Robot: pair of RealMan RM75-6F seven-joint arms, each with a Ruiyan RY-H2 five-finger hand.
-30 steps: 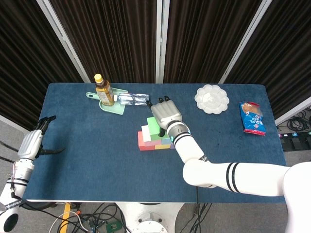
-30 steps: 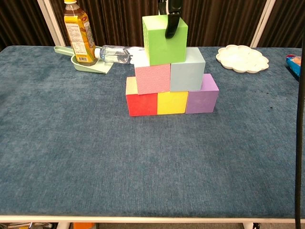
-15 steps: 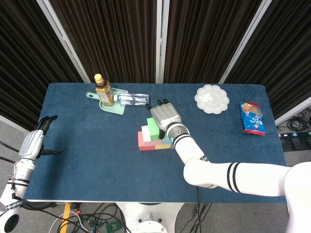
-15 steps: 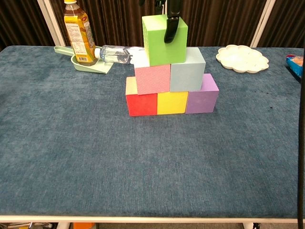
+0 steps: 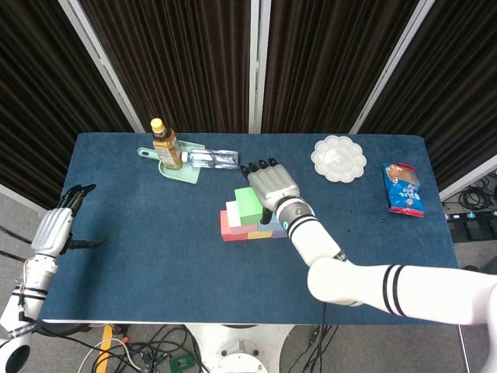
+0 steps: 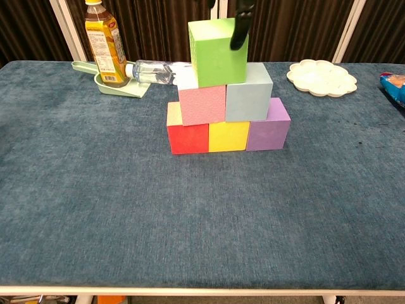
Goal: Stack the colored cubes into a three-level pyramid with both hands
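Right hand [image 5: 273, 184], fingers spread, holding nothing, hovers just right of green cube [image 6: 217, 52] topping the pyramid: pink [image 6: 202, 104] & pale-blue [image 6: 248, 99] mid row; red [image 6: 188, 138], yellow [image 6: 228, 136], purple [image 6: 267, 132] base. Left hand [image 5: 56, 229] open, far left, off table [image 5: 140, 233].

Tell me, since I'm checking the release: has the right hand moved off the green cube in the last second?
Yes. The right hand has shifted rightward relative to the green cube, which stays put.

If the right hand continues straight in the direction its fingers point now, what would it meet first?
Probably the water bottle lying behind the pyramid: the right hand points up-left toward it in the head view. Height is unclear, so it might pass above.
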